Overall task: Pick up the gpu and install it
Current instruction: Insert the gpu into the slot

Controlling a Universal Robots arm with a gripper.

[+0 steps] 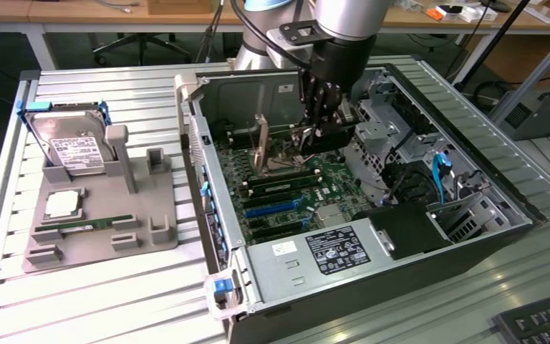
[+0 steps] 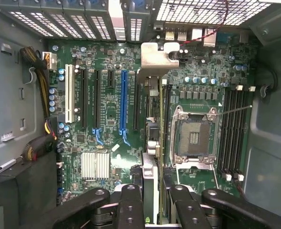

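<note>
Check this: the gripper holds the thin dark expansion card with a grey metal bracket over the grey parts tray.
Wrong place: the wrist view shows the gripper holding the thin dark expansion card over the green motherboard inside the computer case.

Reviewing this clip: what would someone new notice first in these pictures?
The arm's gripper reaching down into the open computer case, mid-table, draws the eye first. It is shut on the gpu, held edge-on over the motherboard. At the exterior view's left, a grey holder carries a hard drive.
</note>
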